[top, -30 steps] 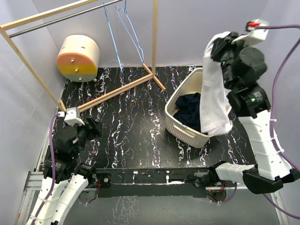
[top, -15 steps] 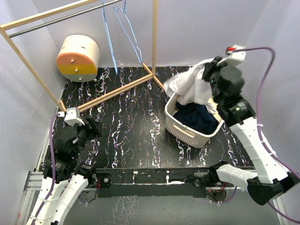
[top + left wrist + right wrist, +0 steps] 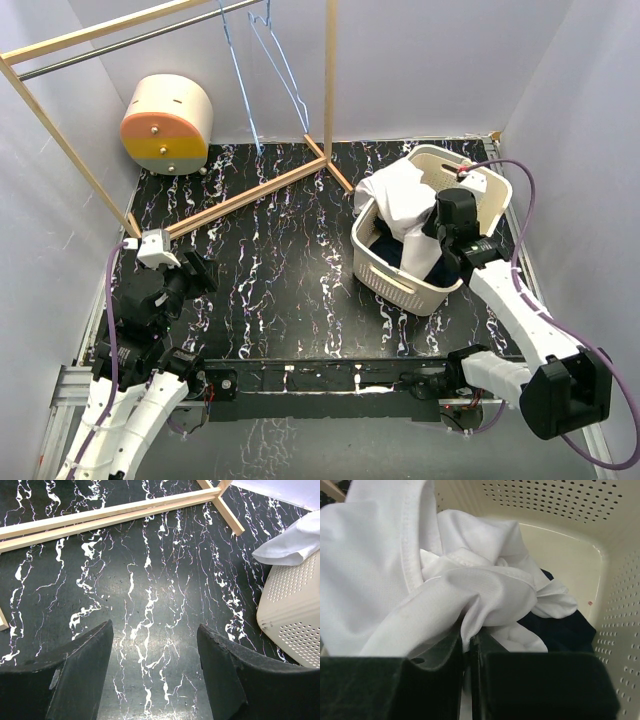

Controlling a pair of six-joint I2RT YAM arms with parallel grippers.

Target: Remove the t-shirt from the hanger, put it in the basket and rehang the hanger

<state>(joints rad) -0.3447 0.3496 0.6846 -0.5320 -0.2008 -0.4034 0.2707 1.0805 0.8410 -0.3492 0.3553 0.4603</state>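
The white t-shirt (image 3: pixel 395 205) lies bunched in the cream laundry basket (image 3: pixel 390 280), part of it draped over the basket's left rim. My right gripper (image 3: pixel 432 232) is down inside the basket, shut on a fold of the t-shirt (image 3: pixel 470 600). Two bare blue wire hangers hang from the rail at the back. My left gripper (image 3: pixel 155 645) hovers open over the black marbled table at the near left, nothing between its fingers. The t-shirt's edge (image 3: pixel 292 545) shows at the right of the left wrist view.
A wooden clothes rack (image 3: pixel 250 195) stands across the back left, its base beams on the table. A cream and orange drum (image 3: pixel 168 122) lies in the far left corner. Dark blue clothing (image 3: pixel 560 630) lies in the basket under the t-shirt.
My right arm has swung down from high above the basket, lowering the t-shirt into it. The left arm has not moved.
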